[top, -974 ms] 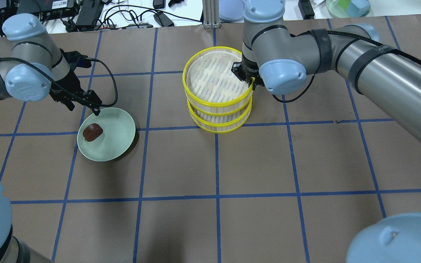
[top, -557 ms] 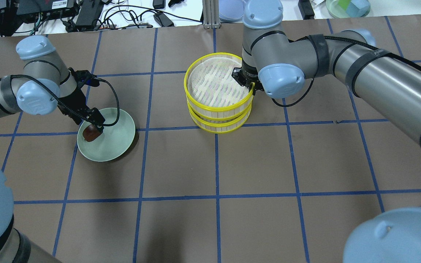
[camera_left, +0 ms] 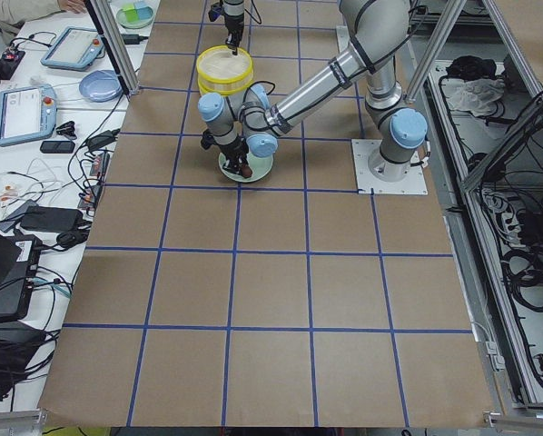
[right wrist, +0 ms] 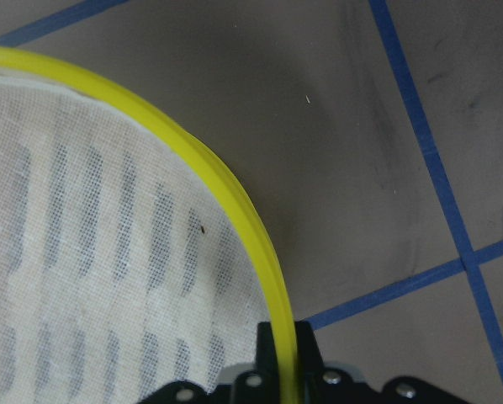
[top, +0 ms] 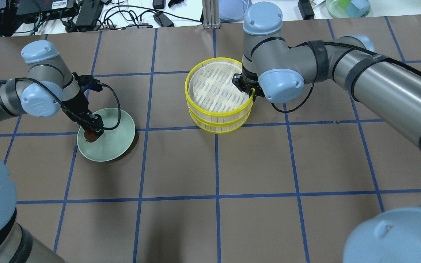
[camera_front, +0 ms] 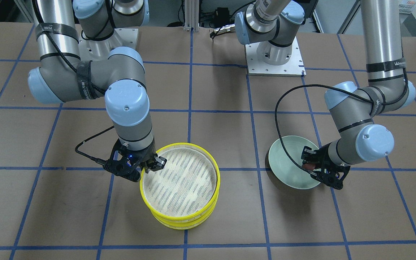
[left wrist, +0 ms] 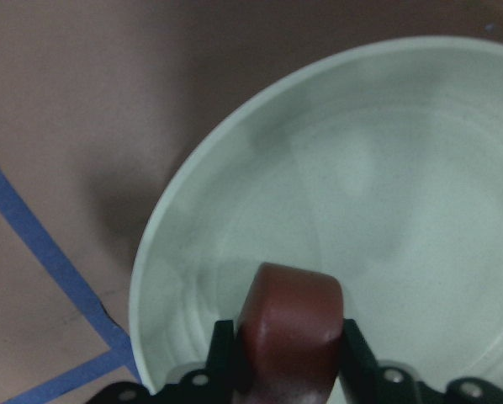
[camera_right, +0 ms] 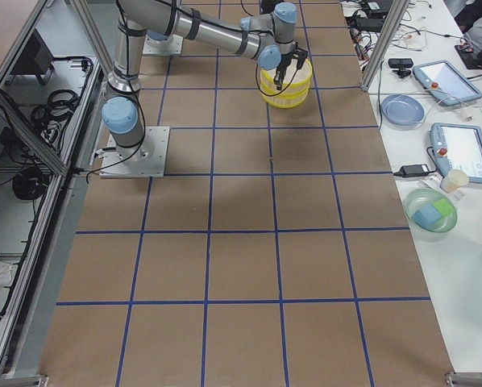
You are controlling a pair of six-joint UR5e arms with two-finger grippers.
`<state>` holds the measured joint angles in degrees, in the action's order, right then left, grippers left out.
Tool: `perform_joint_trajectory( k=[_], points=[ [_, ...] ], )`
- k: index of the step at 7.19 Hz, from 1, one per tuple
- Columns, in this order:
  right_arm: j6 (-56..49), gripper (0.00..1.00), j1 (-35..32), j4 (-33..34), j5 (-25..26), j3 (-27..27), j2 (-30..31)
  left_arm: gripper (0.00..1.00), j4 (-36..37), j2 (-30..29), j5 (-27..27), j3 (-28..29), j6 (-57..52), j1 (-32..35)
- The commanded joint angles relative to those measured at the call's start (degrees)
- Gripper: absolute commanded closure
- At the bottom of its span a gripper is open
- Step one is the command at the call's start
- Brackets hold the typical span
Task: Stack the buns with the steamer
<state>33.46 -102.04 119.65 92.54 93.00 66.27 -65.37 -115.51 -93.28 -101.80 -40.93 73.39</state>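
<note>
Brown worktop (top: pixel 217 164), crossed by blue tape lines (top: pixel 216 197), carries only few things. On its left part stands a pale green plate (top: pixel 117 144). The left tool (top: pixel 93 132) reaches into it and pinches a brown bun (left wrist: pixel 292 324) between its two fingers, low over the plate and near the rim. Whether the bun touches the plate I cannot tell. A black cable (top: pixel 113 106) loops over the plate. In the middle stands a yellow steamer (top: pixel 216 117) of stacked tiers, the top one lined with white cloth (top: pixel 210 87). The right tool (right wrist: pixel 285 349) pinches its top rim, one finger inside and one outside, and the wrist hides that side. Devices (top: pixel 86 14) lie along the far edge.
</note>
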Motion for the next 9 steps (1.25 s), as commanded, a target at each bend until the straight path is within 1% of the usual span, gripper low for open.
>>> perform_joint_trajectory(
  k=[1, 3, 5, 6, 7, 9],
  points=[
    [0.2, 1.00, 0.0, 0.3, -0.3, 0.1, 0.0, 1.00, 0.5, 0.0, -0.1, 0.7, 0.5, 0.0],
    [0.2, 1.00, 0.0, 0.8, -0.1, -0.2, 0.1, 1.00, 0.0, 1.2, 0.4, 3.6, 1.5, 0.2],
    [0.2, 1.00, 0.0, 0.8, -0.1, -0.2, 0.1, 1.00, -0.5, 2.5, 1.3, 6.1, 4.5, 0.5],
    [0.2, 1.00, 0.0, 1.1, 0.0, -0.2, 0.1, 1.00, -0.6, 3.2, 1.3, 8.3, 7.8, 0.9],
    [0.3, 1.00, 0.0, 1.3, -0.1, -0.2, 0.1, 1.00, -0.5, 3.4, 1.3, 9.5, 8.3, 1.1],
    [0.7, 1.00, 0.0, 1.5, -0.1, -0.1, 0.0, 1.00, -1.0, 4.2, 0.8, 9.3, 9.6, 1.0]
  ],
)
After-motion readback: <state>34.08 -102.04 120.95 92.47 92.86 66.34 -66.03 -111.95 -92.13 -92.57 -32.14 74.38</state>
